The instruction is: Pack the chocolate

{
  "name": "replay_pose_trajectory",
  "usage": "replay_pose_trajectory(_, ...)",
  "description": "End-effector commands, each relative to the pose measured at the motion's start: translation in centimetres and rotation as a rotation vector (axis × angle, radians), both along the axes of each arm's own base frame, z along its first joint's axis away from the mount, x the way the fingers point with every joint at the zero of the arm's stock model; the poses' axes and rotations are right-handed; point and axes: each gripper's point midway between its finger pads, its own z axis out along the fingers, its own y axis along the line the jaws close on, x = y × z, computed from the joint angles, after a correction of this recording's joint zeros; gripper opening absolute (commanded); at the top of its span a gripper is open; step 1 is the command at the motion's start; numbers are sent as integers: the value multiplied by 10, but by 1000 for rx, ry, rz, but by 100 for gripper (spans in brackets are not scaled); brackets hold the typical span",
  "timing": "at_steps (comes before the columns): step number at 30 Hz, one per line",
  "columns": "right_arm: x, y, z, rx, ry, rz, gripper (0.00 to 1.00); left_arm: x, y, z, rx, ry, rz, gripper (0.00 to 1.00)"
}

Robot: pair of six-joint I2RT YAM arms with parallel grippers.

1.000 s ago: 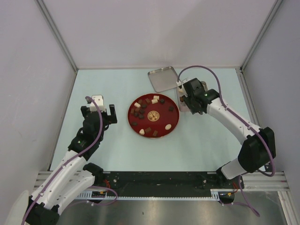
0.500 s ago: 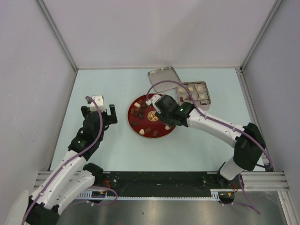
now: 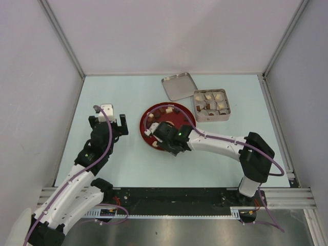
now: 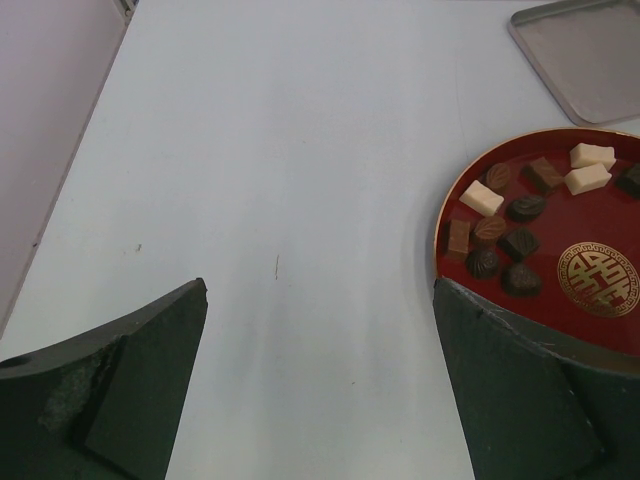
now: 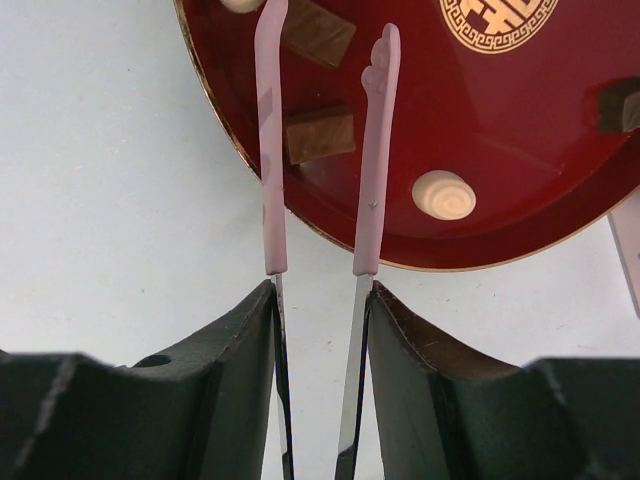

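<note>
Pick-up step: right claw [image 5: 320, 300], clamped on thin pink tongs [image 5: 376, 150], bracketed 1 brown cube chocolate [image 5: 320, 135] on the round red plate [image 5: 480, 130]. It probably needed a squeeze next. Beside the plate, the left claw [image 4: 320, 330] gaped apart.

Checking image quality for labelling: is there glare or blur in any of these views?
Right wrist: faint reflections on the glossy red plate, tongs sharp, right fingers dark and soft-edged. Left wrist: chocolates crisp, left fingers underexposed. Top: even light, no harsh glare.
</note>
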Motion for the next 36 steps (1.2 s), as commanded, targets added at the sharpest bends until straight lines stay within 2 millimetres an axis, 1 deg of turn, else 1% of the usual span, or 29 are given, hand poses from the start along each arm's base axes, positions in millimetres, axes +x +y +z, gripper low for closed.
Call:
replay_pose_trajectory(1, 4, 3, 0, 8, -18, -31, 44, 1, -1, 8, -1, -30, -9, 100)
replay_pose_trajectory(4, 4, 1, -5, -10, -13, -33, 44, 1, -1, 7, 0, -29, -9, 100)
replay_pose_trajectory(10, -1, 5, -13, -13, 16, -12, 44, 1, -1, 8, -1, -30, -7, 100)
replay_pose_trajectory(13, -4, 8, -14, -7, 25, 4, 44, 1, -1, 7, 2, -29, -8, 100)
replay_pose_trajectory(19, -3, 7, -18, -20, 30, 3, 45, 1, -1, 8, 1, -30, -8, 100)
replay_pose_trajectory(24, 2, 5, -20, -31, 14, -15, 44, 1, -1, 7, 5, -26, -7, 100)
replay_pose_trajectory(27, 6, 4, -19, -26, 0, -32, 41, 1, -1, 7, 4, -26, -5, 100)
replay_pose_trajectory(30, 11, 3, -16, -22, -16, -46, 36, 2, -1, 6, 4, -25, -5, 100)
replay_pose_trajectory(31, 13, 1, -14, -20, -22, -52, 32, 2, 0, 6, 6, -25, -4, 100)
replay_pose_trajectory(33, 16, -1, -8, -12, -35, -61, 27, 2, 0, 6, 5, -25, -2, 100)
replay_pose_trajectory(34, 18, -3, -6, -10, -39, -67, 22, 1, 0, 6, 7, -25, -2, 100)
replay_pose_trajectory(35, 23, -7, -4, -10, -48, -81, 20, 2, 0, 6, 7, -25, -2, 100)
replay_pose_trajectory(36, 25, -9, 3, 2, -59, -88, 19, 2, 0, 7, 6, -27, -2, 100)
